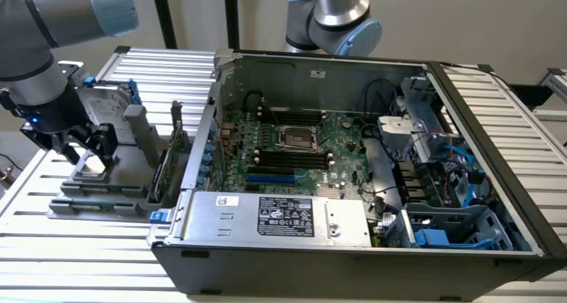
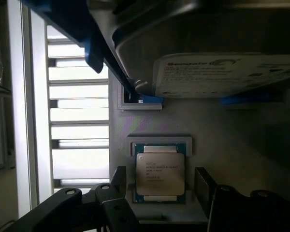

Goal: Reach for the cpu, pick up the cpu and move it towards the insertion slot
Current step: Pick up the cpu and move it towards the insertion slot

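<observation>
**Ana:** Black fingers (image 2: 222,208) stand spread wide, one on each side of the cpu (image 2: 160,174). As far as I can see, neither touches it.

**Ben:** So the gripper (image 2: 161,180) holds nothing?

**Ana:** Nothing. The chip lies flat, silver top up, in a square recess of the grey holder (image 2: 232,140). The recess is close to the holder's edge, where the slatted table (image 2: 77,130) shows beside it.

**Ben:** And past the chip?

**Ana:** A hard drive (image 2: 222,75) with blue rails stands upright in the same holder.

**Ben:** Where does the holder sit?

**Ana:** On the table, just beside the side wall of the open computer case (image 1: 354,263), at the exterior view's left. The arm hangs over it.

**Ben:** And the insertion slot?

**Ana:** Inside the case, well apart from the chip. A power supply (image 1: 275,216) lies along the near wall. Beyond that is the motherboard (image 1: 346,150) with its long black memory slots (image 1: 288,160). Between those is the insertion slot (image 1: 297,138), with a shiny frame and a dark centre.

**Ben:** Anything farther back?

**Ana:** A second arm (image 1: 332,17) stands behind the case's back wall.
</observation>
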Controlling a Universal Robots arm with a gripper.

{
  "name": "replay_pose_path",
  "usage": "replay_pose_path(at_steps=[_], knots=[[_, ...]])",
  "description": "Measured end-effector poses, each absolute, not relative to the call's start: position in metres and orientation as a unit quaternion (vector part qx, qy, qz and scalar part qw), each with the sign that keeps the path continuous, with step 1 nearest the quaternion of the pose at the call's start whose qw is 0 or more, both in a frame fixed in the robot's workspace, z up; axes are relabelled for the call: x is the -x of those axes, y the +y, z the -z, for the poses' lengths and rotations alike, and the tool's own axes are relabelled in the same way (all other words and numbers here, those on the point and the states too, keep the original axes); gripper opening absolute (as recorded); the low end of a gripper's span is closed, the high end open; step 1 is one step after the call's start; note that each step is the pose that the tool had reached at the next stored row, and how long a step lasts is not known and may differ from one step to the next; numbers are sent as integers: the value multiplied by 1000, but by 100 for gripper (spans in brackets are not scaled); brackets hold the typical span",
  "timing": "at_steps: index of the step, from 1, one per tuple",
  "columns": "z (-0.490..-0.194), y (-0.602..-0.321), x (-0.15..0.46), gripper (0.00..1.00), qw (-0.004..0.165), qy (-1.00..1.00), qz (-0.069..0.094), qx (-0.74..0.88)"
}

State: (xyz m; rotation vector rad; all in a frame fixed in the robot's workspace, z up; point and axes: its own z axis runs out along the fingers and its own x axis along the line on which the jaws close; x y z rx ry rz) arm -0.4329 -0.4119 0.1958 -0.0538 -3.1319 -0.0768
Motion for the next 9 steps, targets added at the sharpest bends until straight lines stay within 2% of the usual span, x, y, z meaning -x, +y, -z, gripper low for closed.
replay_pose_path(at_steps=[9], knots=[[-193, -412, 432, 67, 4, -1000, 24, 10]])
